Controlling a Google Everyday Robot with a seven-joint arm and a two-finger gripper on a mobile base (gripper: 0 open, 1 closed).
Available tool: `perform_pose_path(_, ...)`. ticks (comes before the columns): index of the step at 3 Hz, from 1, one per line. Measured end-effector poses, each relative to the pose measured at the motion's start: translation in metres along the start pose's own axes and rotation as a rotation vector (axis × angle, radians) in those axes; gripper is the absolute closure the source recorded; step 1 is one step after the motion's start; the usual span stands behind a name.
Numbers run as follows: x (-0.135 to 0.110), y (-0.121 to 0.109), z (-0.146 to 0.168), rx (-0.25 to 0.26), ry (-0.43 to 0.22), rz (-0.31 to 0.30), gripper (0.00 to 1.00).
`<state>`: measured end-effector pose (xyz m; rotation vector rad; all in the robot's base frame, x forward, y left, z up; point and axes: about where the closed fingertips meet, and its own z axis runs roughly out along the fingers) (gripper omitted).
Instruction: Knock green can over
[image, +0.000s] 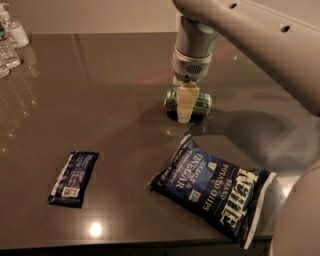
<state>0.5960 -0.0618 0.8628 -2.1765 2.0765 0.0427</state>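
Note:
The green can (202, 103) lies on its side on the dark table (115, 100), right of centre, its silver top rim pointing left. My gripper (184, 111) hangs straight down from the grey arm and stands right in front of the can's middle, low over the table. It hides the can's centre, so green shows on both sides of it. Whether it touches the can cannot be told.
A dark blue Kettle chip bag (212, 187) lies at the front right, close below the can. A small dark snack packet (75, 178) lies at the front left. Water bottles (10, 40) stand at the far left corner. The table's front edge runs along the bottom.

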Motion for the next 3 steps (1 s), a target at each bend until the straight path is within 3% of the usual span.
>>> perform_pose_path(2,-0.0025,0.0049,0.0047,-0.012,-0.067,0.006,0.00)
perform_pose_path(3,-0.0026,0.0049,0.0047,-0.012,-0.067,0.006,0.00)
